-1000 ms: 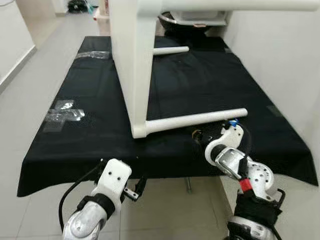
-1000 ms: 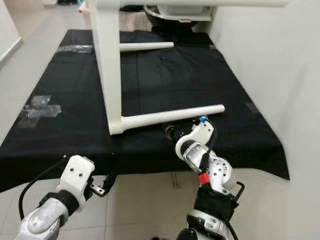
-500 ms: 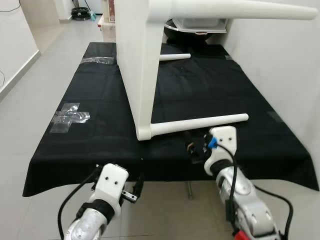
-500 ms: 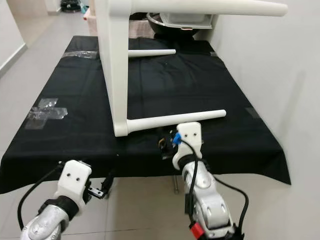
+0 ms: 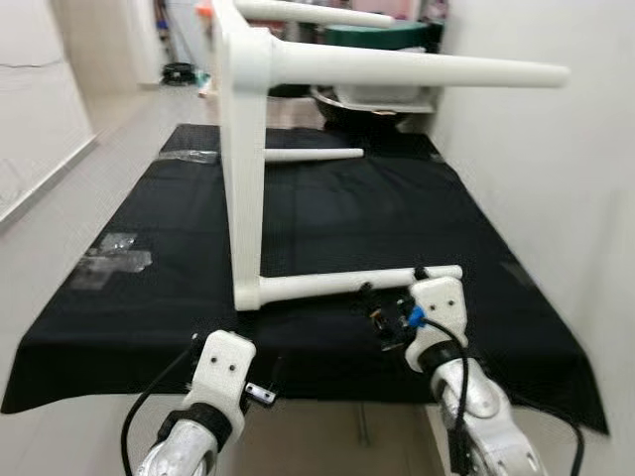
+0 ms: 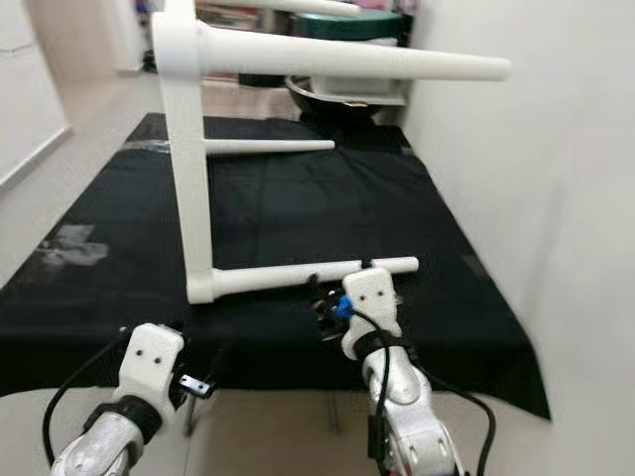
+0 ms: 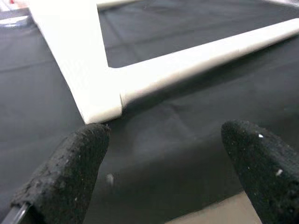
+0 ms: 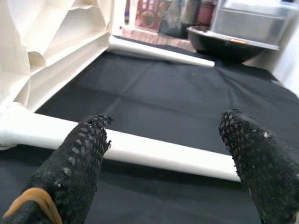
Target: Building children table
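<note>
Table point(image 5: 248, 149) on side, bowl point(image 5: 372, 97) behind, wall point(image 5: 556, 149) rt.

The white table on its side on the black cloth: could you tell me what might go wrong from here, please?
1. The white table stands on its tabletop edge with the lower legs resting on the black cloth; a nudge from the right end effector, open at the nearest leg, might tip it.
2. The left end effector, open near the corner, could snag the cloth's hanging front edge.
</note>
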Controlling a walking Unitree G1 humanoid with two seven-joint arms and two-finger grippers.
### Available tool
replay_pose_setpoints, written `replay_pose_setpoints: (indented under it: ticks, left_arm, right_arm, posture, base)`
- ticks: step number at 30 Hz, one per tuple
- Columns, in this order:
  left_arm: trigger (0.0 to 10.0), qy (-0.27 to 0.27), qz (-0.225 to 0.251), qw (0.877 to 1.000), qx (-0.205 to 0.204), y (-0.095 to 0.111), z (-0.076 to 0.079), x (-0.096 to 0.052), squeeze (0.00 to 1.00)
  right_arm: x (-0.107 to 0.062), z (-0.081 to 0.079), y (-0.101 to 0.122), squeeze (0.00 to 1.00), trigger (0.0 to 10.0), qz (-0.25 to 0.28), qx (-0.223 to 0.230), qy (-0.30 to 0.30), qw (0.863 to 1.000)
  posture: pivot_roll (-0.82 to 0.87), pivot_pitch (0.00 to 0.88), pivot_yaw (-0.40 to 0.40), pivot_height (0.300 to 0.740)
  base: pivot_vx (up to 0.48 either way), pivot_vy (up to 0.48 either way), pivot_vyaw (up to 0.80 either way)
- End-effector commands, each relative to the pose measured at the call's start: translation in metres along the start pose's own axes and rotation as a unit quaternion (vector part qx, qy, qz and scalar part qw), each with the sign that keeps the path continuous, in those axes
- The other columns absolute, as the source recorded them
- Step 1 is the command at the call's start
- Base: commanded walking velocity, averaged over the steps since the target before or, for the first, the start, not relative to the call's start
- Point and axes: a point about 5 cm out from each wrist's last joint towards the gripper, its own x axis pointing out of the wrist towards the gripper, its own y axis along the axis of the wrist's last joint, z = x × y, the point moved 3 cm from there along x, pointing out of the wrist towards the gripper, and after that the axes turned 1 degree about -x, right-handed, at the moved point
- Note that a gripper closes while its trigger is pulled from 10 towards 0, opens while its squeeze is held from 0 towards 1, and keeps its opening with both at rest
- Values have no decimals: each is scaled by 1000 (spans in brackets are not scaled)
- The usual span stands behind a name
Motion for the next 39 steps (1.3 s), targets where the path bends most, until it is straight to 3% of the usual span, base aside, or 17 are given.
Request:
replay_pose_setpoints:
  ticks: [1, 6, 9, 10, 12, 13, 14, 17, 19, 23, 25, 27, 29, 30, 31, 33, 39]
  left_arm:
    - [10000, -3, -1, 1000, -10, 0, 3, 2, 0]
    - [10000, 6, -2, 1000, -19, -1, 0, 3, 0]
    - [10000, 29, 11, 999, -25, 4, -8, 6, 0]
    - [10000, 29, 11, 999, -25, 4, -8, 6, 0]
    - [10000, 43, 25, 999, -19, 10, -15, 11, 0]
    - [10000, 43, 25, 999, -19, 10, -15, 11, 0]
    - [10000, 49, 35, 998, -15, 15, -19, 14, 0]
    - [10000, 53, 42, 998, -12, 18, -22, 16, 0]
    - [10000, 64, 60, 996, -7, 28, -30, 26, 0]
    - [10000, 67, 66, 996, -7, 31, -32, 30, 0]
    - [10000, 46, 79, 996, -4, 38, -32, 43, 0]
    - [10000, 46, 79, 996, -4, 38, -32, 43, 0]
    - [10000, 28, 91, 995, -1, 45, -34, 59, 0]
    - [10000, 25, 96, 995, -3, 49, -36, 66, 0]
    - [10000, 25, 96, 995, -3, 49, -36, 66, 0]
    - [10000, 26, 104, 994, 4, 55, -39, 76, 0]
    - [10000, 23, 108, 994, 5, 58, -39, 80, 0]
  right_arm:
    - [-2, 11, -2, 0, 10000, -2, -10, -19, 1000]
    - [0, 16, -1, 0, 10000, 3, -23, -29, 999]
    - [5, 27, 16, 0, 10000, 46, -92, -59, 993]
    - [5, 27, 16, 0, 10000, 46, -92, -59, 993]
    - [11, 29, 34, 0, 10000, 86, -184, -84, 976]
    - [11, 29, 34, 0, 10000, 86, -184, -84, 976]
    - [14, 30, 44, 0, 10000, 107, -225, -103, 963]
    - [16, 30, 51, 0, 10000, 120, -249, -117, 954]
    - [22, 27, 68, 0, 10000, 154, -287, -134, 936]
    - [23, 27, 73, 0, 10000, 166, -301, -138, 929]
    - [27, 33, 95, 0, 10000, 203, -383, -186, 882]
    - [27, 33, 95, 0, 10000, 203, -383, -186, 882]
    - [33, 38, 120, 0, 10000, 246, -422, -230, 841]
    - [36, 39, 130, 0, 10000, 262, -428, -241, 831]
    - [36, 39, 130, 0, 10000, 262, -428, -241, 831]
    - [40, 39, 142, 0, 10000, 277, -433, -258, 818]
    - [42, 38, 146, 0, 10000, 286, -430, -264, 815]
  posture:
    - [108, 47, -110, 740]
    - [107, 52, -109, 740]
    - [108, 58, -110, 740]
    - [108, 58, -110, 740]
    - [102, 63, -108, 740]
    - [102, 63, -108, 740]
    - [103, 67, -109, 740]
    - [104, 69, -108, 740]
    - [101, 75, -105, 740]
    - [101, 75, -105, 740]
    - [99, 89, -103, 740]
    - [99, 89, -103, 740]
    - [88, 102, -95, 740]
    - [88, 102, -95, 740]
    - [88, 102, -95, 740]
    - [94, 111, -99, 740]
    - [94, 115, -93, 740]
  base:
    - [0, 0, 0]
    - [0, 0, 0]
    - [0, 0, 0]
    - [0, 0, 0]
    - [0, 0, 0]
    - [0, 0, 0]
    - [0, 0, 0]
    - [0, 0, 0]
    - [0, 0, 0]
    - [0, 0, 0]
    - [0, 0, 0]
    - [0, 0, 0]
    - [0, 0, 0]
    - [0, 0, 0]
    - [0, 0, 0]
    - [0, 0, 0]
    - [0, 0, 0]
